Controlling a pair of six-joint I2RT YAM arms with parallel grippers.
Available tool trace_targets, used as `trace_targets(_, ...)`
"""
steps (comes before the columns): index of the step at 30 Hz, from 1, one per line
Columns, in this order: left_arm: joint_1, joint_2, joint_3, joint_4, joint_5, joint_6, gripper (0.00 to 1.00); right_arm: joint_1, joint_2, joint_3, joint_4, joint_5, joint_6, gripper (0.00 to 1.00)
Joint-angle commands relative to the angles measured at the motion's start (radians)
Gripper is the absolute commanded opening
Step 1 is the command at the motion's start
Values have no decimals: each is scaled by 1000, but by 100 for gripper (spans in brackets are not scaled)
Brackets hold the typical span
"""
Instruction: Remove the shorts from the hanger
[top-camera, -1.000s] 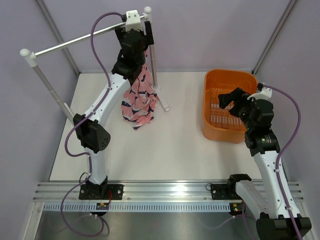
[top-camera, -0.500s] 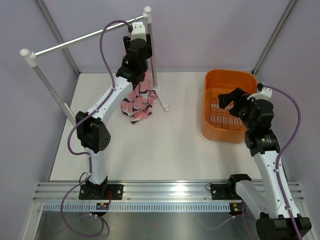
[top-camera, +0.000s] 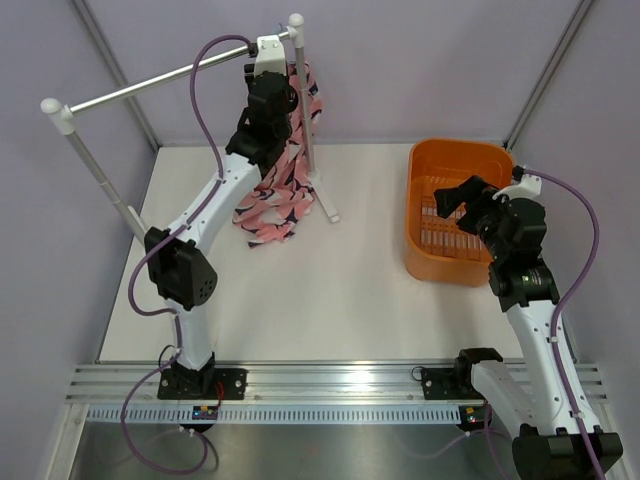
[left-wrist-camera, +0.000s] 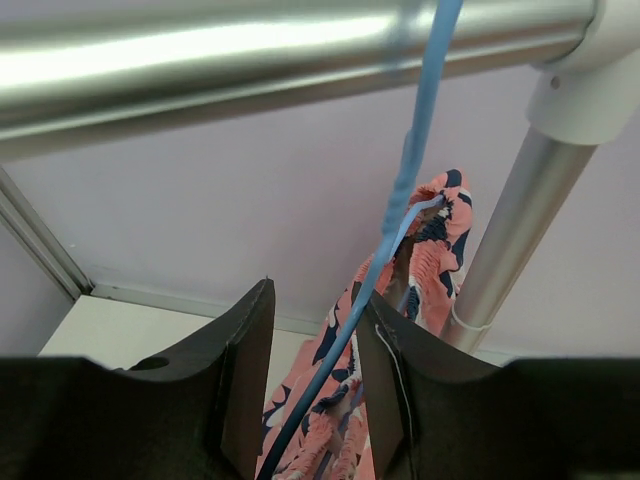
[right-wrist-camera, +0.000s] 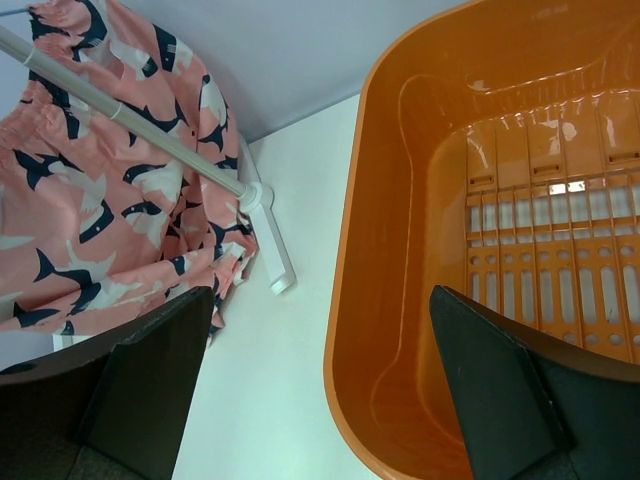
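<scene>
Right gripper hangs over the near-left part of the orange basket. Its 2 fingers are spread wide and carry nothing. In the right wrist view the basket's left wall and the white table are between them.

Table is white. The basket sits on its right side, well apart from the rack.

Left arm is stretched far and up to the clothes rail, near the rail's right-hand upright post. Left gripper sits just under the rail and looks level toward the back wall. The hanger, thin light-blue wire, comes down off the rail and passes between the 2 fingers, closer to the right-hand one in that view. The gap is wider than the wire, but the fingers have closed in and seem to hold the hanger.

Shorts, pink with a navy and white print, are on the hanger. They drape down at the post, partly behind the left forearm, with the lower edge near the post's foot on the table. Whether the hem touches the table can't be told.
</scene>
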Motion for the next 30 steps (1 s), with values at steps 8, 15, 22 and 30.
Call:
trace_targets(8,12,-141,74,25,7,21,0,-4,10,-9,58,-38,6,100)
trace_targets(15,13,-227,-34,-84,27,-34,0,-4,19,0,53,-64,-3,99)
trace_targets(22,15,-396,-283,-147,74,-136,0,-4,56,22,36,-107,-11,99)
trace_targets(30,13,-574,-463,-251,188,-200,0,4,119,78,2,-231,-34,97)
